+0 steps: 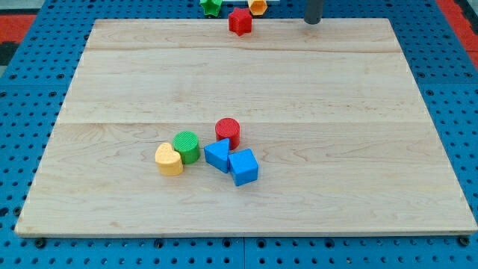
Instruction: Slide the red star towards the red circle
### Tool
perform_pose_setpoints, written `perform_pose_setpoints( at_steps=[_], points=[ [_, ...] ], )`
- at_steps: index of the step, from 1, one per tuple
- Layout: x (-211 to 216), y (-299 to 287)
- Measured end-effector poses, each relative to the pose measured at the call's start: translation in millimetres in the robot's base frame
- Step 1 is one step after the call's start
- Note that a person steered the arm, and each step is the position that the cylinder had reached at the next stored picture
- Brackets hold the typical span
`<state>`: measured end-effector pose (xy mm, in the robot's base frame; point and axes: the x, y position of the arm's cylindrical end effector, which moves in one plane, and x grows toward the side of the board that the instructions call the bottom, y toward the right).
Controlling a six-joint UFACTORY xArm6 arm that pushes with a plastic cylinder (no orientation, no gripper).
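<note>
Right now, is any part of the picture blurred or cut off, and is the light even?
In the camera view the light is soft and even, with faint shadows beside the blocks; the red circle and red star are sharp; my tip looks slightly soft, its rod cut by the view's top, as are the green block and orange block.

My tip [314,22]: dark grey, apparently round rod, plain and unmarked.

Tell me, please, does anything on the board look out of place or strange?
Nothing is damaged. The green block and orange block sit at the board's top edge, cut off by the frame. My tip is right of the red star.
</note>
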<state>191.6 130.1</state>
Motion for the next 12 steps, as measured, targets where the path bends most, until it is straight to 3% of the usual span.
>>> perform_pose_setpoints(
  at_steps=[2, 4, 5, 6, 8, 9, 10, 11, 12],
  points=[
    [1, -101],
    [192, -164],
    [132, -233],
    [23, -299],
    [0, -269],
    [1, -182],
    [46, -91],
    [143, -65],
    [77, -22]
  ],
)
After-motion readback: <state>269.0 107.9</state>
